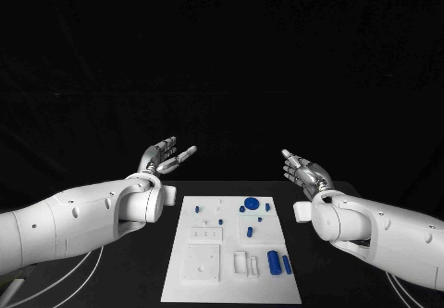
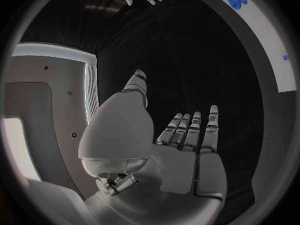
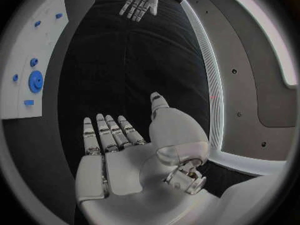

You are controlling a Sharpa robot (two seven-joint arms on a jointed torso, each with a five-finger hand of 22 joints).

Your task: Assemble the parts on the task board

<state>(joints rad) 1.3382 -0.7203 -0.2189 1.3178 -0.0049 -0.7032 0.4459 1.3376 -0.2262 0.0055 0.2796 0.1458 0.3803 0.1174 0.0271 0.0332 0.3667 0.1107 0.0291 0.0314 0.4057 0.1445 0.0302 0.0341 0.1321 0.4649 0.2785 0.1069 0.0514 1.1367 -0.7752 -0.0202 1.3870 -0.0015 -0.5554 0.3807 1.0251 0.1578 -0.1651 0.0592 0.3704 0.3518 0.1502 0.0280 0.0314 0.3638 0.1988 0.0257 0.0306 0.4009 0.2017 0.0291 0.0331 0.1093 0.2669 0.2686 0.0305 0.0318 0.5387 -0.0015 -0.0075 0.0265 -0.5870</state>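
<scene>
Left hand (image 1: 165,158) raised beyond far left corner of task board (image 1: 231,285) — fingers spread, nothing held. Right hand (image 1: 305,169) mirrored at far right, likewise spread, holding nothing. Board flat on black desk (image 1: 138,276), between arms — blue parts (image 1: 274,262) on it, untouched.

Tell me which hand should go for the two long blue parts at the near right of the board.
Right, probably. The long blue parts lie on the task board's right side, nearer the right hand. The left hand would have to cross over. Both hands are open and empty.
</scene>
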